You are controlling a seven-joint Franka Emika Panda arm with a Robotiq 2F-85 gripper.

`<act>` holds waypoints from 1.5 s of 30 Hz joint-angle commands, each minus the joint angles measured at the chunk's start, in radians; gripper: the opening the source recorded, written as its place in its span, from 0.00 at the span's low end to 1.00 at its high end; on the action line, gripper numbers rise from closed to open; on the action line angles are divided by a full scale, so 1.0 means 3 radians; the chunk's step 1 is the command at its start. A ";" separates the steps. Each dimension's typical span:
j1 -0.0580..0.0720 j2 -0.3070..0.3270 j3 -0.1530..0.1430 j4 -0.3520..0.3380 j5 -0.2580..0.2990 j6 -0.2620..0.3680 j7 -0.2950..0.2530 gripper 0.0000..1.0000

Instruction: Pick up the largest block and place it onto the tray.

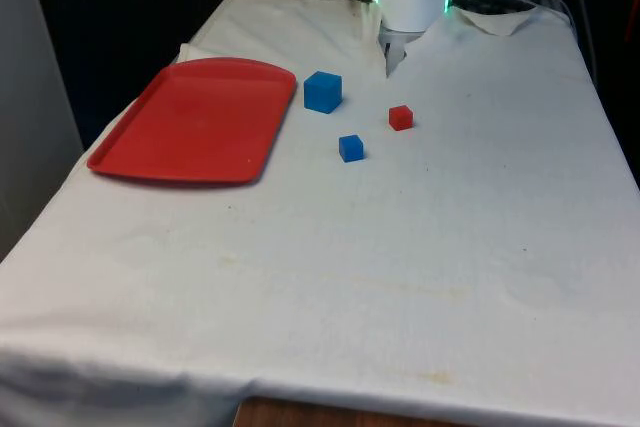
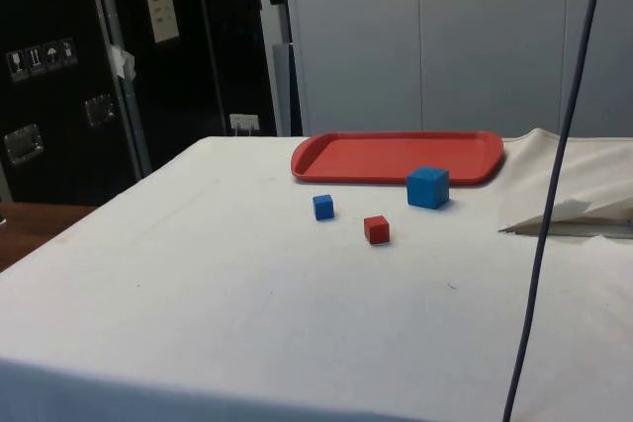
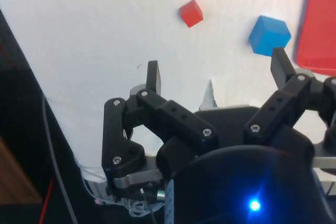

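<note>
You have the fingers point(image 3: 153, 77) spread wide and holding nothing; the large blue block point(image 3: 269, 35) sits on the bench point(image 1: 420, 247) just beyond one fingertip, beside the red tray point(image 3: 319, 24); the small red block point(image 3: 191, 12) lies farther out.

A white cloth point(image 1: 420, 277) covers the desk, with a wooden edge point(image 1: 300, 415) showing under it. Dark cabinets point(image 2: 119, 56) stand beside pale wall panels point(image 2: 445, 37). A black cable point(image 2: 554, 195) hangs down.

Front cam facing robot, side cam across table, both w/ red tray point(image 1: 190, 122); wrist cam overhead.
</note>
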State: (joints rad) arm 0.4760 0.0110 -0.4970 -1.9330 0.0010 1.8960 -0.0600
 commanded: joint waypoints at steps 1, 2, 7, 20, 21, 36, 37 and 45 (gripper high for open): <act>0.0000 -0.0007 0.0003 -0.0023 -0.0007 0.0047 0.0003 1.00; 0.0000 -0.0007 0.0003 -0.0030 0.0000 0.0057 0.0000 1.00; -0.0003 0.0003 0.0000 -0.0057 0.0013 0.0100 0.0000 1.00; -0.0013 -0.0100 0.0003 -0.0330 -0.0077 0.0353 0.0020 1.00; -0.0010 -0.0163 0.0010 -0.0420 -0.0150 0.0460 0.0070 1.00; -0.0050 -0.0387 -0.0010 -0.0943 -0.0307 0.0887 0.0070 1.00; -0.0063 -0.0413 -0.0013 -0.0997 -0.0363 0.0963 0.0093 1.00; -0.0093 -0.0440 -0.0053 -0.1170 -0.0397 0.1110 0.0053 1.00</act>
State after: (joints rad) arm 0.4480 -0.1210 -0.5130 -2.2840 -0.1180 2.2290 -0.0440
